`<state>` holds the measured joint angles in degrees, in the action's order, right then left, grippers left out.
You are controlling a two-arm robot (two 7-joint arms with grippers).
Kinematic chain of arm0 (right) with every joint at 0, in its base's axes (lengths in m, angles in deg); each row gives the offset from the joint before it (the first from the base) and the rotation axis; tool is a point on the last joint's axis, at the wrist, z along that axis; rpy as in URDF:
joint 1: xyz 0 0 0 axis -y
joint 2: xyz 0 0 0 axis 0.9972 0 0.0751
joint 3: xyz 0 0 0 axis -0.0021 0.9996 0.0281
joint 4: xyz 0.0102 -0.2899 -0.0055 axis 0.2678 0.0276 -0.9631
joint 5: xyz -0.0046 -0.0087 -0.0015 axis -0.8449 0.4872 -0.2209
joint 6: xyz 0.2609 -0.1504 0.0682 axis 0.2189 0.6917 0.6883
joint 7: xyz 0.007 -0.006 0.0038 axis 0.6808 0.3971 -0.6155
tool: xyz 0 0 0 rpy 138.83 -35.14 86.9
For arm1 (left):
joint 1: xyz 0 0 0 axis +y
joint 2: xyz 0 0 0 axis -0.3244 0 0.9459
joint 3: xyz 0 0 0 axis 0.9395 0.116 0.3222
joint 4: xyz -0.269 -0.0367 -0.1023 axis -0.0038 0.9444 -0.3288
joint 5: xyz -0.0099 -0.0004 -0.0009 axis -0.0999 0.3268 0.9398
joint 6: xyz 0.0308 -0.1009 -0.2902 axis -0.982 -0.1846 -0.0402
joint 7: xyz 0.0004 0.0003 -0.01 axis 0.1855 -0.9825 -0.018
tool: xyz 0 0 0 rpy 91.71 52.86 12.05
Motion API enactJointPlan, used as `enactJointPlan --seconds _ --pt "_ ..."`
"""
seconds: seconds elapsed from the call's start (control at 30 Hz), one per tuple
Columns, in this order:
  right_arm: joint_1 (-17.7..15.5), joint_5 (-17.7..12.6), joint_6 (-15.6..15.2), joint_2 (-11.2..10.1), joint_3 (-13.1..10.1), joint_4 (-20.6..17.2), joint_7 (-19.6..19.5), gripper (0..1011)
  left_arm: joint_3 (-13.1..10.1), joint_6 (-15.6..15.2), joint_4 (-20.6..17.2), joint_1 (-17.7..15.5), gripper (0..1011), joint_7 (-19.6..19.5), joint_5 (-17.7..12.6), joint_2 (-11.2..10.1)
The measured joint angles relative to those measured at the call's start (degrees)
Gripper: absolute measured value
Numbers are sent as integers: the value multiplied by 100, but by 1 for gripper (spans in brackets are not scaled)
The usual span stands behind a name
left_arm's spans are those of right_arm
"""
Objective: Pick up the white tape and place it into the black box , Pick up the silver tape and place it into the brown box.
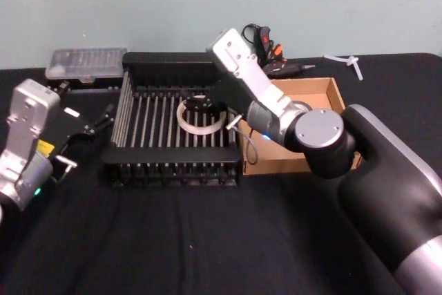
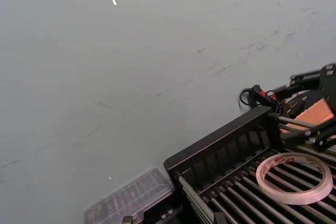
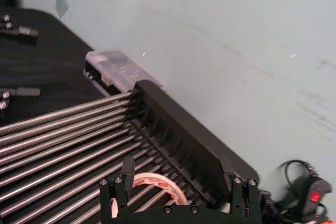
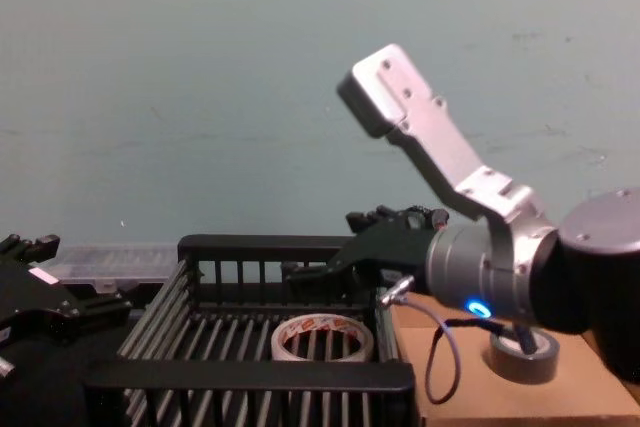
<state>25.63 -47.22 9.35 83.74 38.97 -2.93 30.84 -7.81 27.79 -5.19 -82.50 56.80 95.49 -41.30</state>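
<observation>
The white tape (image 1: 200, 117) (image 4: 322, 339) (image 2: 296, 177) lies flat on the slatted floor of the black box (image 1: 135, 150) (image 4: 250, 247). My right gripper (image 3: 177, 182) (image 1: 209, 106) (image 4: 322, 272) hangs open just above the tape's far side, with nothing between its fingers (image 3: 127, 167). The silver tape (image 4: 525, 355) rests in the brown box (image 1: 330, 94) (image 4: 520, 402), partly behind my right arm. My left gripper (image 1: 83, 136) stays open over the table, left of the black box.
A clear plastic case (image 1: 86, 63) (image 2: 131, 198) sits left of the black box's far left corner. A black tool with a red switch (image 1: 266, 43) and a white plastic piece (image 1: 345, 62) lie at the back right. A pale wall stands behind the table.
</observation>
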Motion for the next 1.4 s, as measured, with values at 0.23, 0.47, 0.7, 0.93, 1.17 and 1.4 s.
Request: enactJointPlan --seconds 0.23,0.47,0.7,0.93,1.17,1.4 --pt "-348 -91 -27 -140 -256 -573 -174 1002 0 0 0 0 1001 0 0 0" --pt "-795 -133 -32 -332 -540 -1182 -381 1002 0 0 0 0 1001 0 0 0" --pt "-1306 -124 15 -566 -888 -1787 -589 1002 0 0 0 0 1001 0 0 0" --pt "-1649 -25 14 -731 -1191 -2034 -743 1002 0 0 0 0 1001 0 0 0" --pt "-1915 105 -47 -831 -1464 -2092 -868 1002 0 0 0 0 1001 0 0 0" --pt "-2077 206 -126 -845 -1635 -1991 -898 1002 0 0 0 0 1001 0 0 0"
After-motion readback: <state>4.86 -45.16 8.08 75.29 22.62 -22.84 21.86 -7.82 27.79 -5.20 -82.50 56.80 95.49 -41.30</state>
